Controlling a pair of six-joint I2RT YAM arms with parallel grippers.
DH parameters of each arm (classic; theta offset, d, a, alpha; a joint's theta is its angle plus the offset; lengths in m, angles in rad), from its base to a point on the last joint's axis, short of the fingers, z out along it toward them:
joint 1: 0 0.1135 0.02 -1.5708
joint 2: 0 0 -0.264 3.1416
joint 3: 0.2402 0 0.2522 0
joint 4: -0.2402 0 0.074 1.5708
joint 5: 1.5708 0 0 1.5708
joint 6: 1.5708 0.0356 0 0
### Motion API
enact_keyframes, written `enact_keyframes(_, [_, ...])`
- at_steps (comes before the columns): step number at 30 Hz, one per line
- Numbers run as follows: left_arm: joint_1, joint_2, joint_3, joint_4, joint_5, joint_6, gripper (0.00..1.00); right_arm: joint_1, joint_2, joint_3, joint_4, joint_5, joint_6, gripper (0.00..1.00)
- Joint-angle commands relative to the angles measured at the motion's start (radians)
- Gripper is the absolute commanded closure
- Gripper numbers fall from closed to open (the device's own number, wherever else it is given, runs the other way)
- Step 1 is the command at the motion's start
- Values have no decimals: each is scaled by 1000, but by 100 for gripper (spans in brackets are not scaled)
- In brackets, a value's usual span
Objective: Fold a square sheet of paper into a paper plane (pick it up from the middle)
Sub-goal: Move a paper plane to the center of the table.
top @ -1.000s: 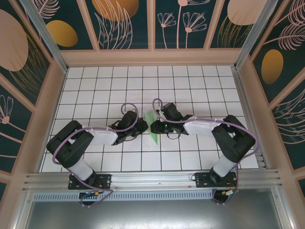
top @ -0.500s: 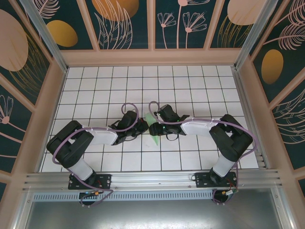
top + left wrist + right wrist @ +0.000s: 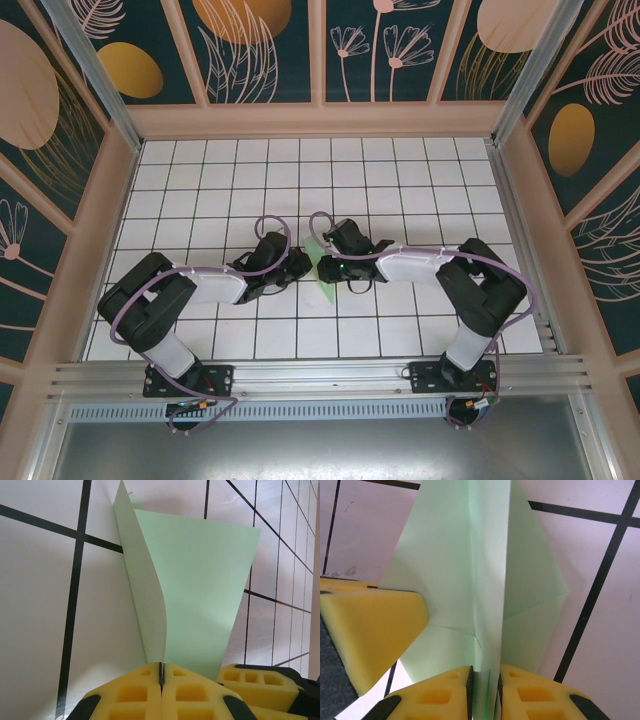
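The pale mint-green sheet of paper (image 3: pixel 326 290), folded into a narrow pointed plane shape, stands on edge at the middle of the tiled table between both grippers. My left gripper (image 3: pixel 300 262) is shut on one thin flap of the paper (image 3: pixel 200 580), its yellow jaws (image 3: pixel 161 669) pressed together. From the opposite side my right gripper (image 3: pixel 322 268) is around the raised centre fold of the paper (image 3: pixel 485 570), its jaws (image 3: pixel 485 682) part open with the layers between them, not yet closed on it. The left gripper's yellow finger (image 3: pixel 365 635) rests against the paper.
The white grid table (image 3: pixel 400 180) is walled by a wooden frame with patterned panels (image 3: pixel 320 120). An aluminium rail (image 3: pixel 320 378) runs along the near edge by the arm bases. The right gripper's finger (image 3: pixel 260 680) sits close beside my left jaws.
The right gripper has shifted slightly left toward the left gripper and its jaws have narrowed around the centre fold. The left arm and its grip have not moved.
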Motion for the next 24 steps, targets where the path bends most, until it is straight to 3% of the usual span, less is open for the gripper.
enact_keyframes(1, [10, -15, 2, 19, 9, -6, 100, 12, 30, 31, -28, 32, 19, 78])
enact_keyframes(9, [10, -11, 2, 21, 13, -4, 100, 16, 49, 50, -28, 72, 54, 73])
enact_keyframes(24, [9, -10, 1, 14, 5, -5, 100, 8, 55, 60, -18, 41, 108, 79])
